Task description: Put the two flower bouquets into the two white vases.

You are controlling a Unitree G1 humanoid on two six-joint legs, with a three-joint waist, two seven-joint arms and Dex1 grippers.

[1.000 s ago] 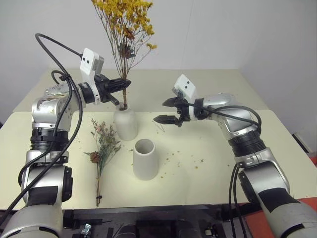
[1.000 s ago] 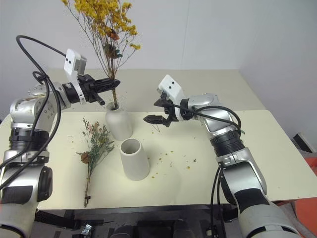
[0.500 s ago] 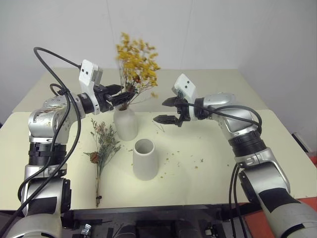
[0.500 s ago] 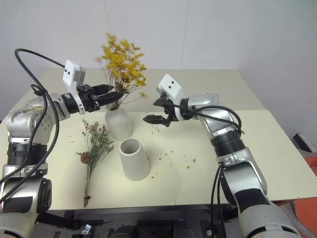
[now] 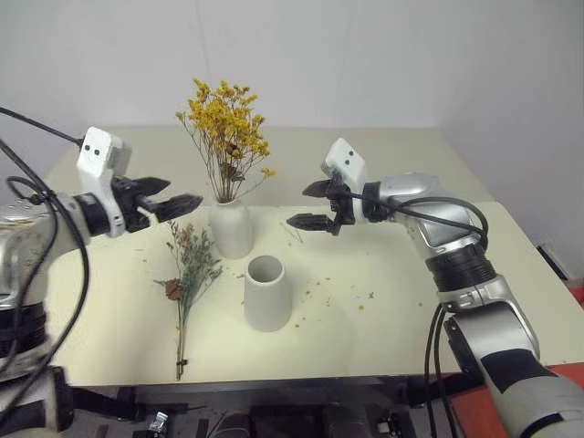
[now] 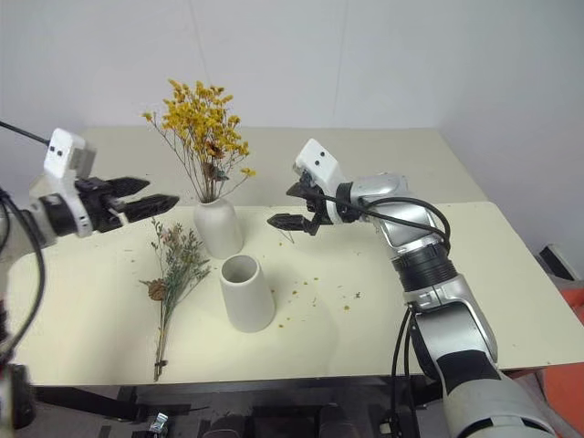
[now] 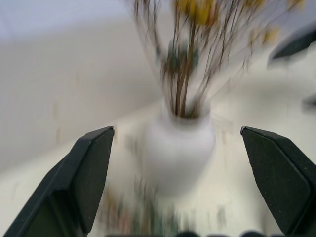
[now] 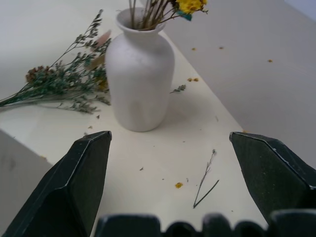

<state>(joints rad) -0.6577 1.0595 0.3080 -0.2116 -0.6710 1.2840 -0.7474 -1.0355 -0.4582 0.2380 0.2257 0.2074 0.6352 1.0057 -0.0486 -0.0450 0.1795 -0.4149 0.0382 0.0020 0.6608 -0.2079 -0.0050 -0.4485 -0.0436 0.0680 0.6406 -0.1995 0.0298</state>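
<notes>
The bottle-shaped vase (image 5: 232,228) is the thing to find the others by. It is smooth, dull white, round at the shoulders and thin at the neck.

Far to its left hangs the left gripper (image 5: 172,199). Its two black fingers are spread wide apart and hold nothing. They are flat and pointy, and they point toward the vase. A small white box with two dark dots sits on top of its wrist.

Just left of the vase, the grey-green bouquet (image 5: 189,274) lies flat on the table (image 5: 392,310). It has feathery little sprigs, a reddish-brown bit low on its left side, and a long thin stem that ends near the front edge of the table.

Inside the vase stands the yellow bouquet (image 5: 225,126). Its thin brown stems go down into the neck and fan out above into tiny fluffy yellow-orange flowers.

In front of the vase and a little to the right stands the wide-mouthed vase (image 5: 266,293). It is dull white too, shaped like a cup that gets wider toward the bottom, and it is empty.

To the right of the bottle-shaped vase, up in the air, is the right gripper (image 5: 307,203). Its black fingers are spread apart and empty. It also has a white box on its wrist.

Little yellow crumbs and a thin twig lie on the pale cream table to the right of both vases. No writing can be read anywhere.
</notes>
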